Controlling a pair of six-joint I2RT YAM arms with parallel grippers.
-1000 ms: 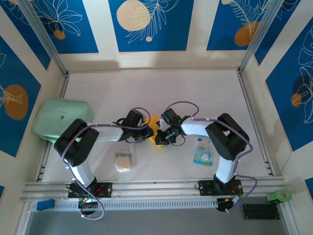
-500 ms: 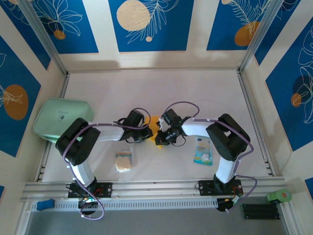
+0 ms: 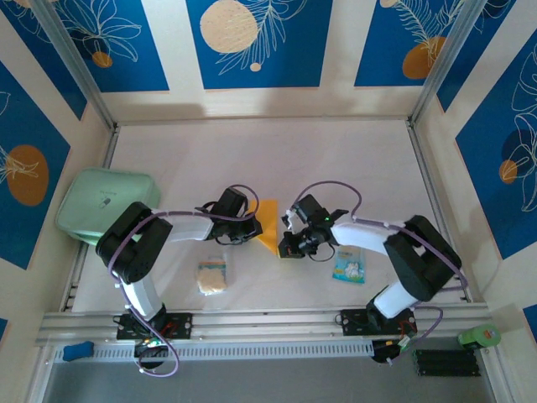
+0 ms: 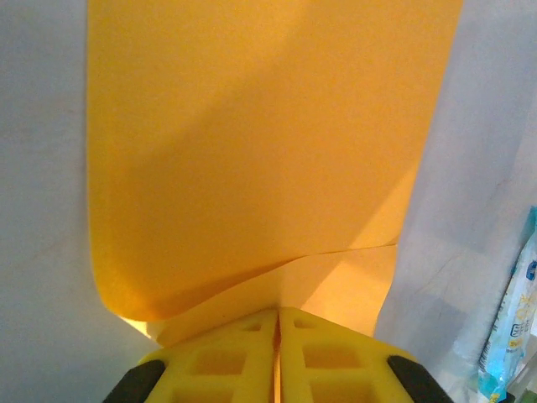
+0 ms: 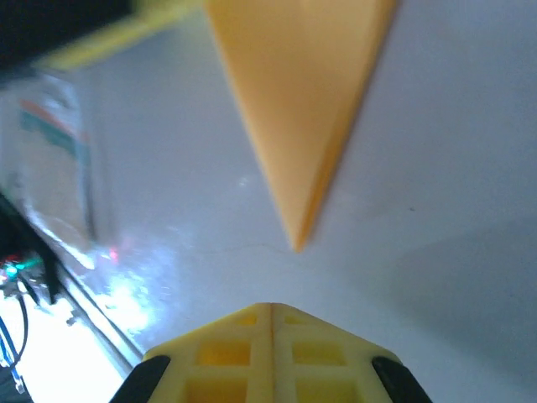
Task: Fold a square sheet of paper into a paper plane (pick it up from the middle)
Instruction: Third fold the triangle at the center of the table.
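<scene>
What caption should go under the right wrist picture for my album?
Shut right end effector faces the pointed tip of the folded orange paper.

A white tabletop (image 3: 352, 159) is spread beneath the left gripper (image 3: 252, 228) and the right gripper (image 3: 287, 247). Beyond both, a cream back wall (image 3: 252, 102) is fitted with blue panels (image 3: 289, 59) printed with pale leaves and round discs. Similar panels are mounted outboard of each gripper. Aluminium posts (image 3: 440, 67) are set at the far corners. Even, diffuse lighting is provided.
</scene>
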